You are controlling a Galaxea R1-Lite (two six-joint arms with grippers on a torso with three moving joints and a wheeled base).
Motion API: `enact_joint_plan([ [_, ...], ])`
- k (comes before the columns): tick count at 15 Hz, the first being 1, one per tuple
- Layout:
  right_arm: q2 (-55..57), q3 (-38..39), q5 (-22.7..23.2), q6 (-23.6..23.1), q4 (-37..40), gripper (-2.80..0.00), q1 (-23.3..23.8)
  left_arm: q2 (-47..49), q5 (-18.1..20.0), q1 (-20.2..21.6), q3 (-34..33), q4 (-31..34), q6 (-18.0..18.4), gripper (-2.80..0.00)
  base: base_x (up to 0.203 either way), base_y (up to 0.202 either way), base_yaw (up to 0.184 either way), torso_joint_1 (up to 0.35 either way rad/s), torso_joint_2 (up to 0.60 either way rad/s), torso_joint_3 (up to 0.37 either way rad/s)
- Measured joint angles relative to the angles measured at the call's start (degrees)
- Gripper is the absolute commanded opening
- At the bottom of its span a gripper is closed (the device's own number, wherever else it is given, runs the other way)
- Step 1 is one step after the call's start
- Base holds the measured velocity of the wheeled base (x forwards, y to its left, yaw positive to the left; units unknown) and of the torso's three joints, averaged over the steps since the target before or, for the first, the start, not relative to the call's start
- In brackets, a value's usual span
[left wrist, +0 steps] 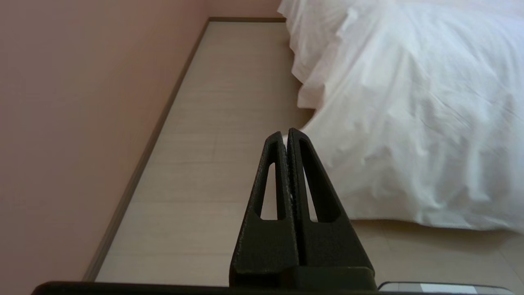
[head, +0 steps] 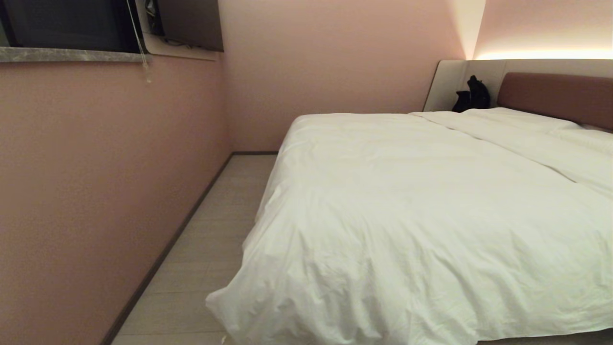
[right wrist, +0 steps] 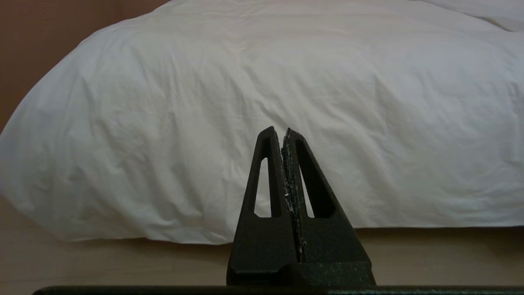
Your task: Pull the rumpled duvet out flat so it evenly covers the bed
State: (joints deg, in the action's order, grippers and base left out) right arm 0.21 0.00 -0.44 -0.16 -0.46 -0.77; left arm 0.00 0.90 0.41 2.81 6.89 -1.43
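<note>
The left gripper has its 2 fingers pressed flat together, clenched on nothing, the tips hanging over bare pale floor just beside the drooping corner of the duvet, which lies off to one side of the jaws without touching them. The right gripper is likewise clenched and empty, its 2 fingers closed tip to tip, pointing straight at the duvet's hanging foot edge, which fills nearly everything beyond the jaws; a strip of floor shows beneath the fabric's lower hem. Neither gripper appears in the head view. No container shows anywhere; the only thing bearing others is the bed, whose reddish-brown headboard stands at the far end, well beyond both jaws. On it, 1 duvet spreads across almost the whole top, softly creased, spilling over the near corner toward the floor, its upper edge running diagonally below the pillow area. At least 1 flat white pillow lies by the headboard; whether a second lies beside it is hard to tell. 1 dark object sits at the head of the bed against a pale panel. Further out, pink walls close the room, a narrow aisle of light floor runs between wall and bed, and 1 dark window with a hanging cord is set high in the wall.
</note>
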Motion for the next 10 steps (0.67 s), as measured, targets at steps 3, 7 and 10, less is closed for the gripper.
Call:
enact_joint_plan([
  [3, 0.0, 0.0, 0.02, 0.02, 0.05, -2.8, 0.0, 0.0, -0.13, 0.0, 0.02, 0.0, -0.04, -2.8, -0.193, 0.0, 0.003, 0.001, 0.0, 0.0],
  [7, 0.0, 0.0, 0.02, 0.0, 0.1, -2.8, 0.0, 0.0, -0.13, 0.0, 0.02, -0.03, 0.05, -2.8, -0.145, 0.0, -0.001, -0.002, 0.0, 0.001],
  [10, 0.0, 0.0, -0.01, 0.01, 0.06, -2.8, 0.0, 0.0, 0.0, 0.0, 0.02, 0.02, 0.05, -2.8, 0.0, 0.0, 0.0, 0.0, 0.0, 0.0],
])
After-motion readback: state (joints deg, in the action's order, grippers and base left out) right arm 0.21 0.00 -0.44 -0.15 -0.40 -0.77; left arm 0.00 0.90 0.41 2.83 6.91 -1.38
